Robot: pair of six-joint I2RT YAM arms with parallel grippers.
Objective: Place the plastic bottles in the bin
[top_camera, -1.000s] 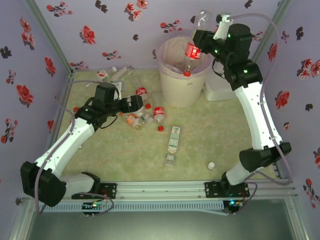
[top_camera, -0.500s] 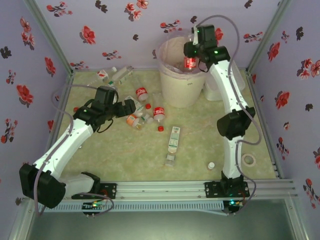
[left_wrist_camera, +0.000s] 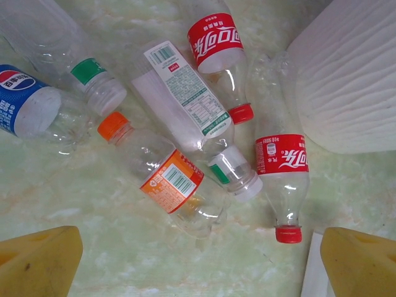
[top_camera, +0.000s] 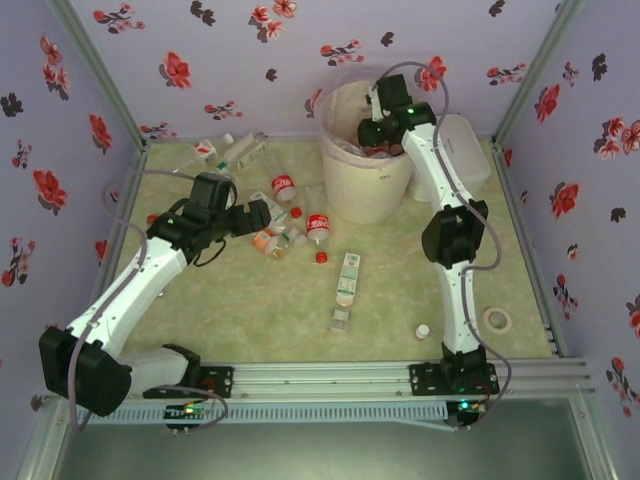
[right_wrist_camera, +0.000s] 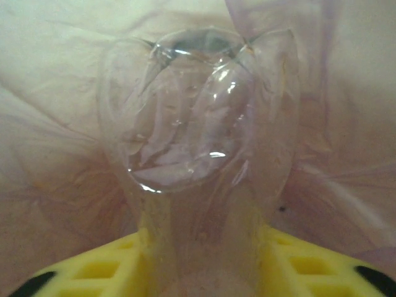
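Inside the bin (top_camera: 355, 190), clear bottle (right_wrist_camera: 198, 136) lengthwise away from the right tool (right_wrist_camera: 207, 263), between its fingers (right_wrist_camera: 105, 269), clamped or freed impossible to tell; left tool (left_wrist_camera: 198, 263) spread wide over bottles (left_wrist_camera: 170, 179) lying on the bench (left_wrist_camera: 124, 247).

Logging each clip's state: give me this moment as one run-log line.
left gripper: jaws open above bottles on table | right gripper: holds clear bottle inside bin | task: unfinished

Moved: right gripper (top_camera: 384, 136) swung left, lowered from above bin (top_camera: 352, 192) into its mouth; bottle (right_wrist_camera: 198, 124) now inside.
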